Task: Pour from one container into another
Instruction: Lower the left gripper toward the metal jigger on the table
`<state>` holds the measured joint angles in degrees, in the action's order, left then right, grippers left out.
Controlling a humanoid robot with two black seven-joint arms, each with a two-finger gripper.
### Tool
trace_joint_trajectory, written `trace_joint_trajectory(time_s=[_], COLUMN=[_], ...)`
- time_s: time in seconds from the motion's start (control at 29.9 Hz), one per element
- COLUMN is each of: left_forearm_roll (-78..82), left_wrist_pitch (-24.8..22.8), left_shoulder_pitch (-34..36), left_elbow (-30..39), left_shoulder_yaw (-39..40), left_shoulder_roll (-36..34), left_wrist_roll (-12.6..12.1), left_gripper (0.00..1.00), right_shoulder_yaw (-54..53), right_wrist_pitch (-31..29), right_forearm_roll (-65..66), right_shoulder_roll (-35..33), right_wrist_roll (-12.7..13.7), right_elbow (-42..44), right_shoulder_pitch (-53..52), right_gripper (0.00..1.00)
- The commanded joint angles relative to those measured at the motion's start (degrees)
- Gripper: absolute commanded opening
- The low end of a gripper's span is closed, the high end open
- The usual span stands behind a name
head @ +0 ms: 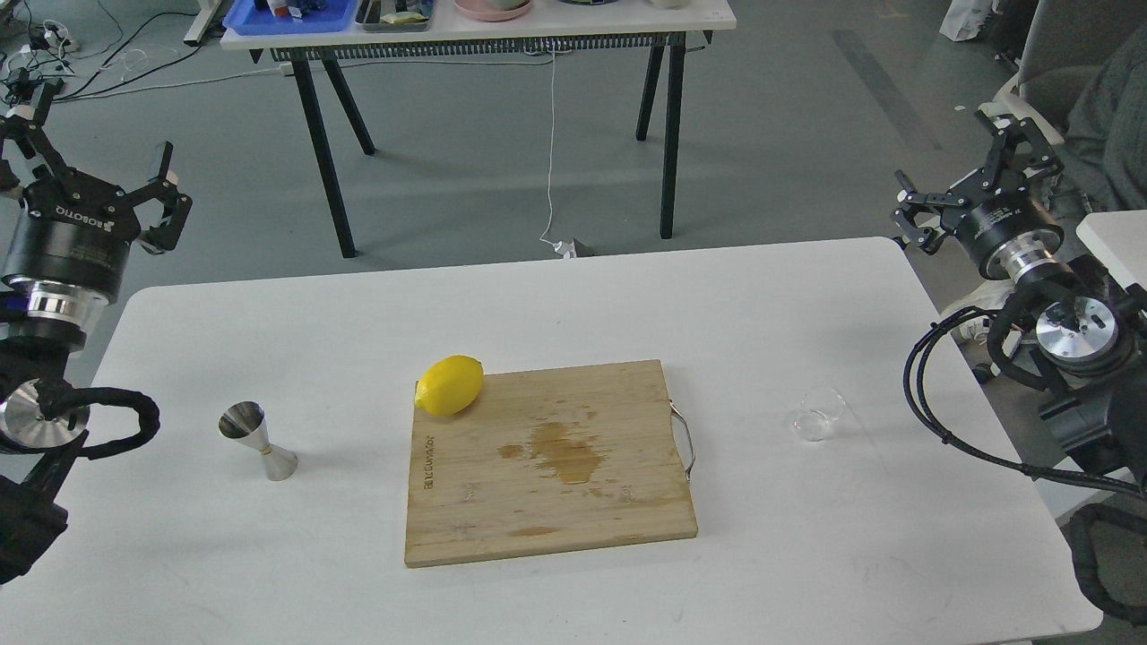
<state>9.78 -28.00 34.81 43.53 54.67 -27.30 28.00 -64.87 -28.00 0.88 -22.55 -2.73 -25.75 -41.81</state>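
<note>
We see the glass cup (819, 414) at the table's (806, 555) right and the jigger (258, 440) at its left, well apart. Our left end effector (99, 170) and right end effector (972, 170) hover off the table, both released and empty.

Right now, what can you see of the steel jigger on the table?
The jigger is small, shiny steel, shaped like an hourglass: two cones joined at a narrow waist. It stands upright on the white table, open mouth up, left of the cutting board and apart from it. Nothing else touches it. Whether it holds liquid cannot be told.
</note>
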Motion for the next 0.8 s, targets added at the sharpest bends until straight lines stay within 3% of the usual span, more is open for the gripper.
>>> trace_joint_trajectory(time_s=[0.0,0.3,0.47,0.63,0.77], left_forearm_roll=[0.15,0.15,3.74,20.94,40.01], left_wrist_pitch=[0.00,0.00,0.00,0.00,0.00], left_shoulder_pitch=[0.08,0.87,1.22,1.31,1.22], left_elbow=[0.15,-0.55,-0.29,0.50,5.58], left_shoulder_yaw=[-0.36,0.52,-0.27,0.08,0.08], left_shoulder_roll=[0.66,0.93,-3.10,-6.01,-8.90], left_wrist_roll=[0.00,0.00,0.00,0.00,0.00], left_gripper=[1.00,1.00,1.00,0.99,0.99], right_shoulder_yaw=[-0.08,-0.08,-0.08,-0.35,-0.61], right_wrist_pitch=[0.00,0.00,0.00,0.00,0.00], right_forearm_roll=[0.00,0.00,-0.08,-0.17,-0.17], right_shoulder_roll=[-0.13,-0.04,0.13,-0.13,-0.57], right_wrist_roll=[0.00,0.00,-0.08,-0.08,-0.08], right_elbow=[0.00,0.00,-0.17,-1.31,-2.19], right_shoulder_pitch=[0.07,0.15,0.33,0.77,2.17], right_gripper=[0.98,0.98,0.98,0.98,0.98])
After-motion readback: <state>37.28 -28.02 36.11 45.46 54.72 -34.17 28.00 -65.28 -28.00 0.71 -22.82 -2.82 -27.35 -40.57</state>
